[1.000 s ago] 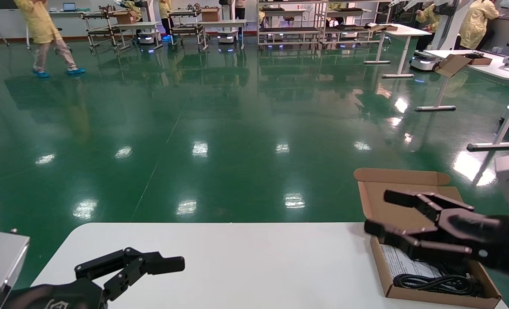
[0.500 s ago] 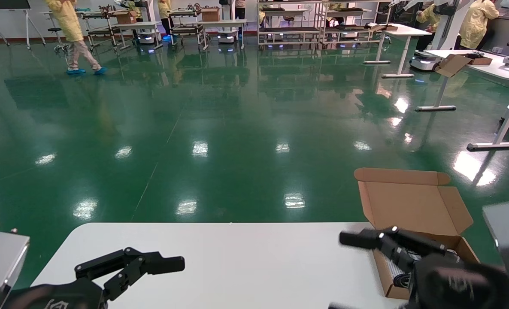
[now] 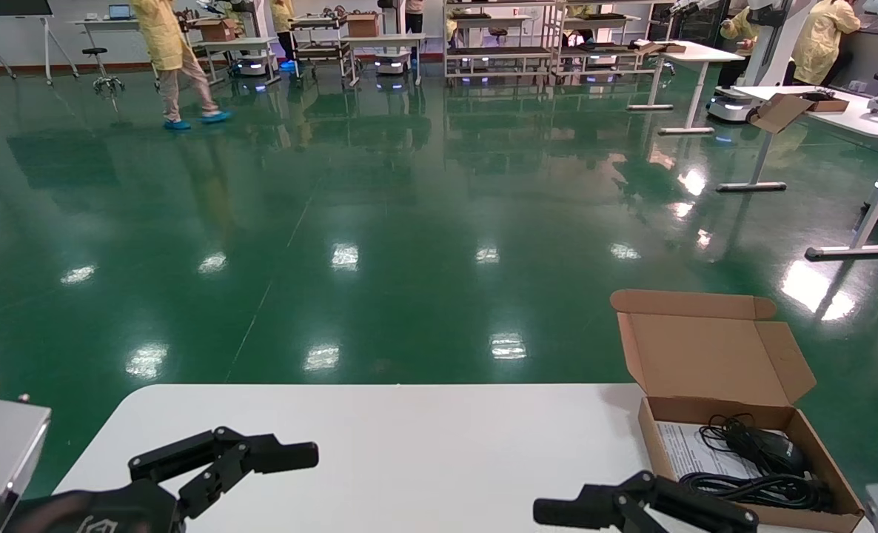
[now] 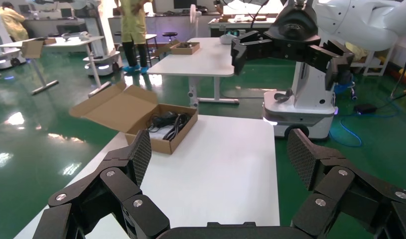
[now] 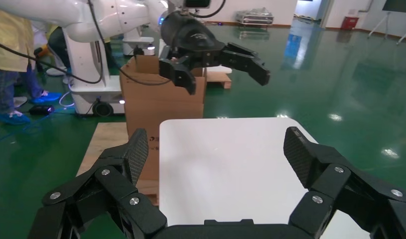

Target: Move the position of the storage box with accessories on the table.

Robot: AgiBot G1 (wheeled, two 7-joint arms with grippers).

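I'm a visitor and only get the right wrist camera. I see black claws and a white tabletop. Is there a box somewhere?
Observer: Yes. The head view shows the storage box at the right end of the table, with its lid flap standing open.
Operator: Is anything in it?
Observer: A black mouse, a cable bundle and a paper sheet.
Operator: Is my claw touching the box?
Observer: No. The left wrist view shows the right gripper hanging open in the air, apart from the box. The left gripper is parked open at the table's other end.
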